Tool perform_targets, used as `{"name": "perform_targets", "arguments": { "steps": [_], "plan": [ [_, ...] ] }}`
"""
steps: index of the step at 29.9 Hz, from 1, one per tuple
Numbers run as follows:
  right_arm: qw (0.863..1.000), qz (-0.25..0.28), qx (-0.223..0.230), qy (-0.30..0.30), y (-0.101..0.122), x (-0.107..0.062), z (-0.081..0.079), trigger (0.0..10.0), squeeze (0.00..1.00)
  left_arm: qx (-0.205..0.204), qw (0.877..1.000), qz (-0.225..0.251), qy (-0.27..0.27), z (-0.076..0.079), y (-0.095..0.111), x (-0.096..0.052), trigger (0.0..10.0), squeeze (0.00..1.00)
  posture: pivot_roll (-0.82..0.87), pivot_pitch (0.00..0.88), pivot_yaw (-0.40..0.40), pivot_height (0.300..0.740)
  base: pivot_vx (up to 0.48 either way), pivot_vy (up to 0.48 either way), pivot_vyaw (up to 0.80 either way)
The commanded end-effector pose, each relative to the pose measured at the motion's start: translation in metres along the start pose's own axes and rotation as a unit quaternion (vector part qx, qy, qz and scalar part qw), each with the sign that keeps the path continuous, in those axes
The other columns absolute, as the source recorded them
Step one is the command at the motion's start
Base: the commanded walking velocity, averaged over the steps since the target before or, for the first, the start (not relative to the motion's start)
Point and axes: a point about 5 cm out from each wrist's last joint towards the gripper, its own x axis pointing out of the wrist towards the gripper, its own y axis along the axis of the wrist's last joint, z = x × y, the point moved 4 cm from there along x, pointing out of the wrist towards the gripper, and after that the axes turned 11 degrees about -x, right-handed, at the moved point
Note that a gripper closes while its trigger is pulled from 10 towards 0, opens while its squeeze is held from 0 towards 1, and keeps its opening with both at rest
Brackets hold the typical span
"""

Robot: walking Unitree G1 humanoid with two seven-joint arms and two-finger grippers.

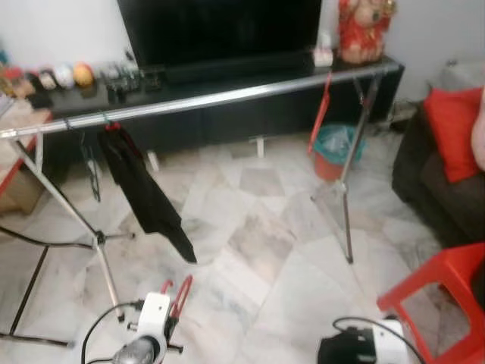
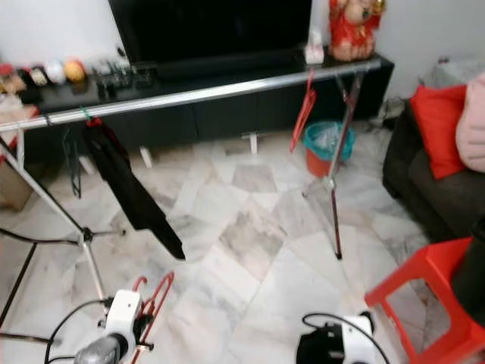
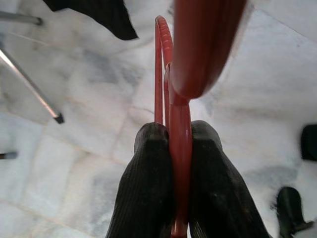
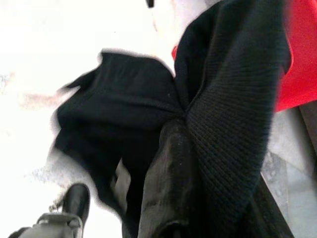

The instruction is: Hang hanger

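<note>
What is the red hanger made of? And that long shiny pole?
The red hanger, pinched in the left pincer, looks like smooth glossy plastic, going by its even colour and soft sheen. The long pole looks like polished metal, since it is silvery and reflects light.

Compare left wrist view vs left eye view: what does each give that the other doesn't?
Left wrist alone: the left claw close up, both fingers pinched shut on the red hanger, so the grip is confirmed.

Left eye alone: the layout. The silver rail of the drying rack runs across the room, another red hanger hangs near its right end, the TV console stands behind, a red stool sits at lower right.

Both: the held hanger, the black garment, a rack leg and the marble floor.
</note>
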Motion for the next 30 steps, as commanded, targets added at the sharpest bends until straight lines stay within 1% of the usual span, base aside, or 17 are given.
{"name": "perform_targets", "arguments": {
  "steps": [1, 3, 5, 7, 8, 12, 19, 26, 27, 29, 30],
  "plan": [
    [1.0, 0.006, -0.003, -0.002, 0.003, 0.0, 0.0, 10.0, 0.0, 0.0, 1.0, -0.001, 0.001, -0.001, 0.0, 0.0, 10.0, 0.0, 0.0, 0.021, 0.035, 0.74, 0.0, 0.0, 0.0],
    [1.0, 0.008, -0.005, -0.013, 0.005, 0.001, 0.003, 10.0, 0.0, 0.0, 1.0, -0.001, 0.0, -0.002, 0.0, 0.0, 10.0, 0.0, 0.0, 0.022, 0.036, 0.74, 0.0, 0.0, 0.0],
    [0.995, 0.003, -0.018, -0.1, 0.009, 0.004, 0.033, 10.0, 0.0, 0.003, 1.0, 0.0, 0.0, -0.004, 0.001, -0.001, 10.0, 0.0, 0.0, 0.027, 0.044, 0.74, 0.0, 0.0, 0.0],
    [0.986, -0.004, -0.03, -0.161, 0.01, 0.003, 0.052, 10.0, 0.0, 0.006, 1.0, 0.001, 0.0, -0.005, 0.002, -0.001, 10.0, 0.0, 0.0, 0.027, 0.045, 0.74, 0.0, 0.0, 0.0],
    [0.986, -0.004, -0.03, -0.161, 0.01, 0.003, 0.052, 10.0, 0.0, 0.006, 1.0, 0.001, 0.0, -0.005, 0.002, -0.001, 10.0, 0.0, 0.0, 0.027, 0.045, 0.74, 0.0, 0.0, 0.0],
    [0.974, -0.005, -0.003, -0.227, 0.014, 0.0, 0.067, 10.0, 0.0, 0.008, 1.0, 0.002, -0.001, -0.006, 0.002, -0.001, 10.0, 0.0, 0.01, 0.027, 0.049, 0.74, 0.0, 0.0, 0.0],
    [0.962, -0.003, 0.003, -0.271, 0.018, -0.004, 0.074, 10.0, 0.0, 0.011, 1.0, 0.002, -0.003, -0.004, 0.003, -0.001, 10.0, 0.0, 0.01, 0.028, 0.05, 0.74, 0.0, 0.0, 0.0],
    [0.96, -0.001, 0.003, -0.278, 0.02, -0.005, 0.072, 10.0, 0.0, 0.012, 1.0, 0.002, -0.004, -0.004, 0.003, -0.001, 10.0, 0.0, 0.01, 0.028, 0.05, 0.74, 0.0, 0.0, 0.0],
    [0.963, -0.001, 0.011, -0.27, 0.02, -0.005, 0.069, 10.0, 0.0, 0.012, 1.0, 0.002, -0.003, -0.004, 0.003, -0.001, 10.0, 0.0, 0.01, 0.028, 0.05, 0.74, 0.0, 0.0, 0.0],
    [0.972, -0.001, 0.044, -0.231, 0.022, -0.002, 0.057, 10.0, 0.0, 0.014, 1.0, 0.003, -0.003, -0.005, 0.004, 0.0, 10.0, 0.0, 0.0, 0.029, 0.05, 0.74, 0.0, 0.0, 0.0],
    [0.978, 0.005, 0.074, -0.194, 0.026, 0.0, 0.047, 10.0, 0.0, 0.015, 1.0, 0.006, -0.005, -0.005, 0.006, 0.0, 10.0, 0.0, 0.0, 0.028, 0.051, 0.74, 0.0, 0.0, 0.0]
  ]
}}
